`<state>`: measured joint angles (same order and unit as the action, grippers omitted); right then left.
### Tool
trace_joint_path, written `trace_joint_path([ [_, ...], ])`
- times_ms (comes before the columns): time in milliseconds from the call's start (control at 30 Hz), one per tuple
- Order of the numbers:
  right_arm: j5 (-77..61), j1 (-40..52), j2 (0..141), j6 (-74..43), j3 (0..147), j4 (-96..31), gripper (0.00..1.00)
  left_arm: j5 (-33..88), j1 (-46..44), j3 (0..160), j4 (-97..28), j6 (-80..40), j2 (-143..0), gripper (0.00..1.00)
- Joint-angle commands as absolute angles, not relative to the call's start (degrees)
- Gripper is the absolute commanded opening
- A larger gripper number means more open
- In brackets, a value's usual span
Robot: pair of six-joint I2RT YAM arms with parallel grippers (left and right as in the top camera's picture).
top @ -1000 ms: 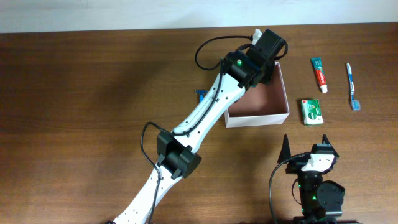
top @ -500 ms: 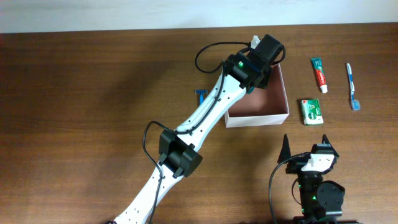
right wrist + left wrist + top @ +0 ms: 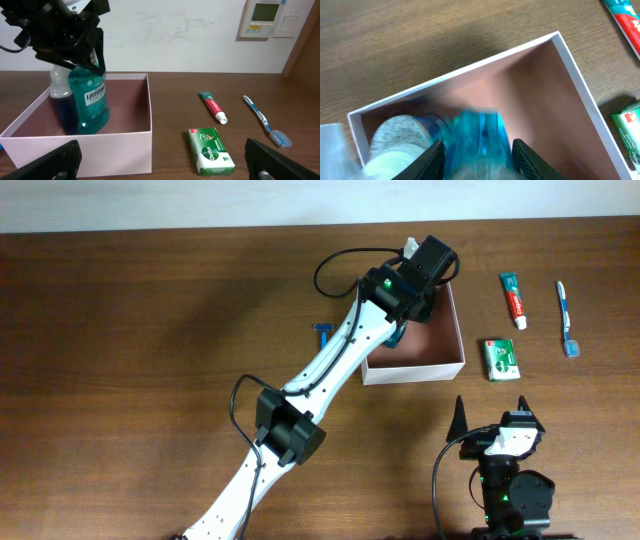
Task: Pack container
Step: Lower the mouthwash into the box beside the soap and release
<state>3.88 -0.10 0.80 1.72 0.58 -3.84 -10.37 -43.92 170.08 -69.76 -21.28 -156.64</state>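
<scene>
The container (image 3: 415,368), a shallow square box with white walls and a pinkish-brown inside, sits right of the table's middle. My left gripper (image 3: 477,161) is shut on a teal mouthwash bottle (image 3: 475,130) and holds it upright inside the container's left part (image 3: 92,100). A blue bottle with a pale cap (image 3: 59,95) stands in the container, touching the teal one. From overhead the left wrist (image 3: 420,280) covers the container's far left corner. My right gripper (image 3: 160,170) is open and empty, raised at the table's front (image 3: 490,410).
Right of the container lie a green Dettol soap box (image 3: 501,359), a toothpaste tube (image 3: 514,298) and a blue toothbrush (image 3: 566,318). A blue razor (image 3: 326,332) lies left of the container, beside the left arm.
My left gripper shifted slightly down and toward the front with the teal bottle, whose base now shows inside the container. The right arm has not moved.
</scene>
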Motion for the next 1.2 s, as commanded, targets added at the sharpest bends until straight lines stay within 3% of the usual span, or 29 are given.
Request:
trace_joint_path([
  [0,5.02,0.36,0.40,1.69,0.32,-4.16,0.99,-11.88,-44.10,170.60,-69.43,-21.80,-156.05,0.44],
  [233,5.02,0.36,0.43,1.69,0.32,-4.16,0.99,-11.88,-44.10,170.60,-68.79,-21.80,-156.05,0.45],
  [400,4.99,0.36,0.43,1.72,0.32,-4.16,0.99,-11.88,-44.10,170.60,-67.09,-20.93,-156.05,0.51],
  [1167,4.99,0.36,0.40,1.69,0.32,-4.16,0.99,-11.40,-43.99,178.71,-66.26,-17.89,-155.98,0.52],
])
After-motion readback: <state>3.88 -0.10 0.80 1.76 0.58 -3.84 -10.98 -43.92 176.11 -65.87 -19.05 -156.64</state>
